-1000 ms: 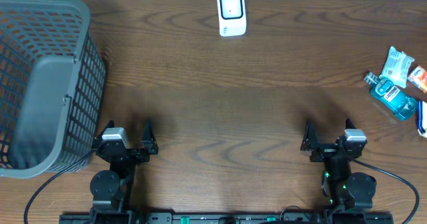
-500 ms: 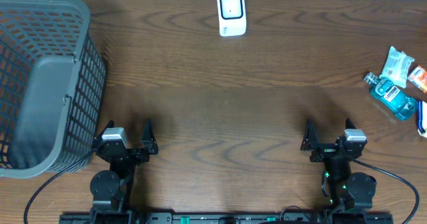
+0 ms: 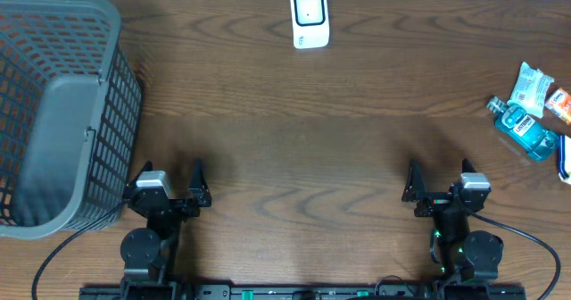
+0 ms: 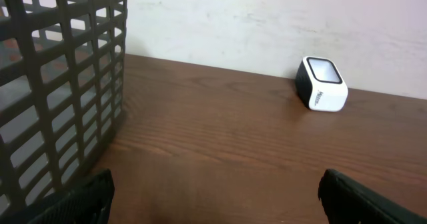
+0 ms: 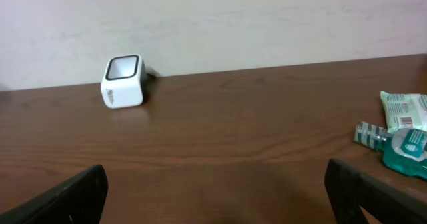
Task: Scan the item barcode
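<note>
Above the near edge of the table I am holding my left gripper [image 3: 171, 175] and my right gripper [image 3: 438, 175], both with jaws spread wide and gripping nothing, only bare wood lying between the fingers. Off my left side a grey plastic mesh basket [image 3: 53, 112] is standing upright with its open top facing up; its smooth grey floor is showing through the opening, and its near corner is sitting just beside my left arm. Across the table, at the far edge near the wall, the white barcode scanner [image 3: 310, 18] is sitting with its dark window tilted up. Well off to my right, the items are clustering at the table's edge: a mouthwash bottle [image 3: 526, 129] is lying on its side, blue-green liquid showing inside it, with a white-and-green packet [image 3: 530, 86] touching it on the far side and an orange item [image 3: 560, 104] just beyond. Both grippers are well apart from them.
</note>
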